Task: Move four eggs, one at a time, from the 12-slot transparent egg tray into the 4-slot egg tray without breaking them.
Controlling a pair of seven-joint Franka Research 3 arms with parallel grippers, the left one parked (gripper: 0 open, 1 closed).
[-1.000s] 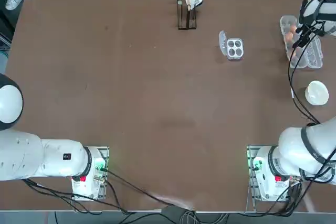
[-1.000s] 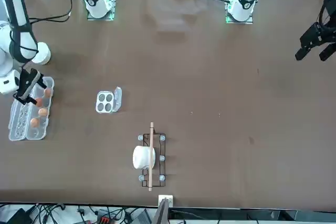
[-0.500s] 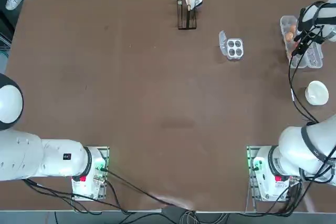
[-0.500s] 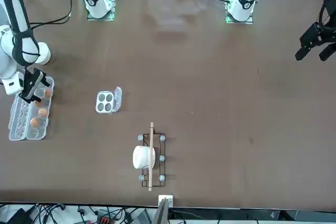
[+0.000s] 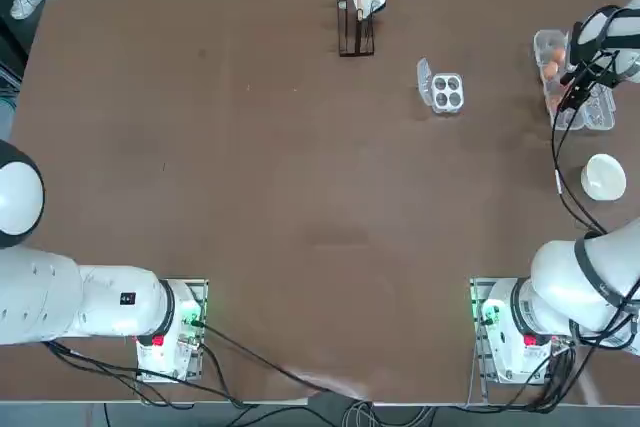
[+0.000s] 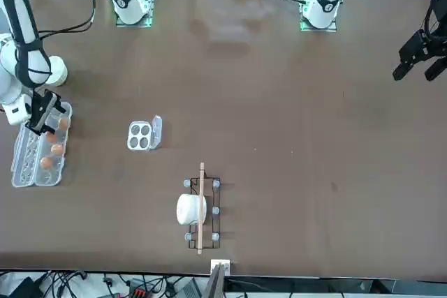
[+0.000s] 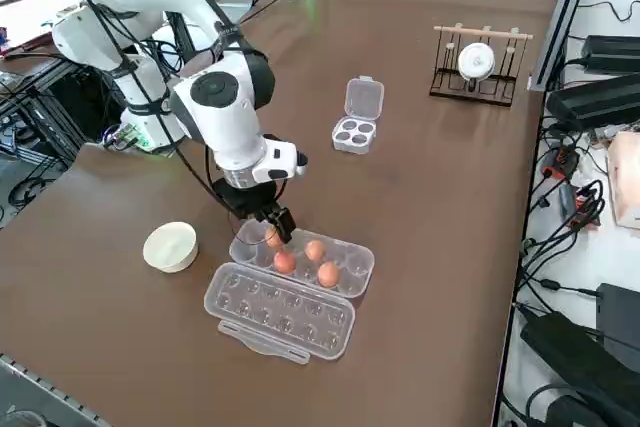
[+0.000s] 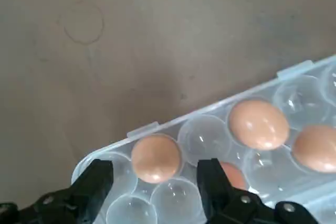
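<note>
Four eggs [image 8: 156,158] | one half-hidden behind spread, seemingly empty fingers [image 8: 100,179] | tray [image 8: 310,87] cropped

Right claw [image 8: 152,182] pointing down, fingers spread.

Desk [image 5: 250,167] plain dark brown, faint ring mark showing in wrist view; eggs [image 8: 156,158] warm brown-orange, smooth, unpatterned; 12-slot transparent egg tray [image 7: 345,259] clear, glinting white on cup rims; 4-slot egg tray [image 5: 446,92] clear-whitish, cups greyish; bowl [image 5: 604,176] white; right arm white with black cable; tool [image 8: 155,192] black, fingers [image 8: 94,182] matte black; rack [image 7: 478,65] dark frame, pale wooden rail, white cup hung on it; green light at arm base.
</note>
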